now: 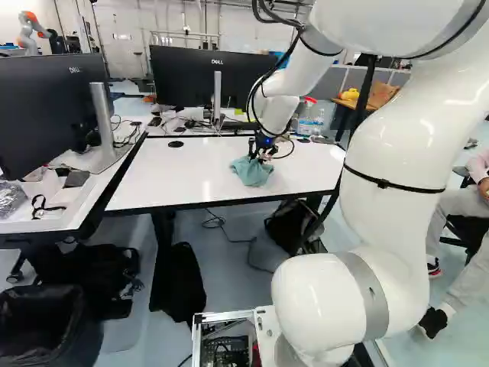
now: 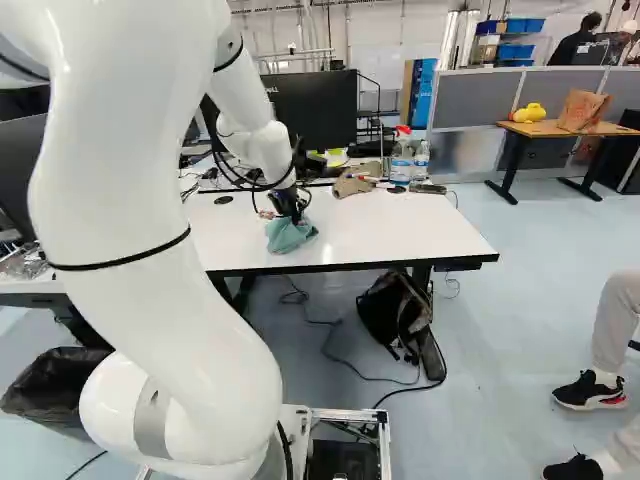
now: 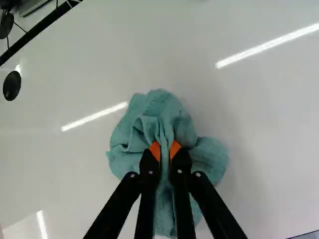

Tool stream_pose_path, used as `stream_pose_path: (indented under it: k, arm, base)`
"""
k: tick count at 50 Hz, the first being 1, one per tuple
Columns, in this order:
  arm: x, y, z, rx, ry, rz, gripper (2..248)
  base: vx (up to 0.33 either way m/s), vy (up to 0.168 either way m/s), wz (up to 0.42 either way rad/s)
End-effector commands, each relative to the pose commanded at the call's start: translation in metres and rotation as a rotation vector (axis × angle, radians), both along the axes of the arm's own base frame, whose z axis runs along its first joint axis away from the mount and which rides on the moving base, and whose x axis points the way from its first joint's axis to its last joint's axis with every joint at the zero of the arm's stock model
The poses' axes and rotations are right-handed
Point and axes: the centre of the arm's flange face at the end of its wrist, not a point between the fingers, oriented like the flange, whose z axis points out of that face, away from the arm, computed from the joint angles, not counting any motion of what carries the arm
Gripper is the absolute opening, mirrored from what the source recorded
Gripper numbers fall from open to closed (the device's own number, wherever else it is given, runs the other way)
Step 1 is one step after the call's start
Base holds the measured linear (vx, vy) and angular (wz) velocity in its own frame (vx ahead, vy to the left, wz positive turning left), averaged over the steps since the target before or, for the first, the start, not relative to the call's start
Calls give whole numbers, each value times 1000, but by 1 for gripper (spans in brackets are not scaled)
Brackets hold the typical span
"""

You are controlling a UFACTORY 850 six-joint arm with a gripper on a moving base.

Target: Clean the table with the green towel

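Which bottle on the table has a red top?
The spray bottle, left one in the right base view: its trigger head is red; the clear bottle beside it has no red top.

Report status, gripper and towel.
Gripper shut on green towel. Towel bunched on white table. Nothing seen touching the towel besides gripper and table.

Bright light streaks the table [image 3: 269, 124] with glare.
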Motion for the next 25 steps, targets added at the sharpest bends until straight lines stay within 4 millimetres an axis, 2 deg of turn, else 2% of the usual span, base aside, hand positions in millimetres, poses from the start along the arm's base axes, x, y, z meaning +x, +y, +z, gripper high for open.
stream_pose_path:
  k: [25]
  arm:
    - [-4, 2, -2, 21, 46, 2, 41]
  base:
    - [0, 0, 0]
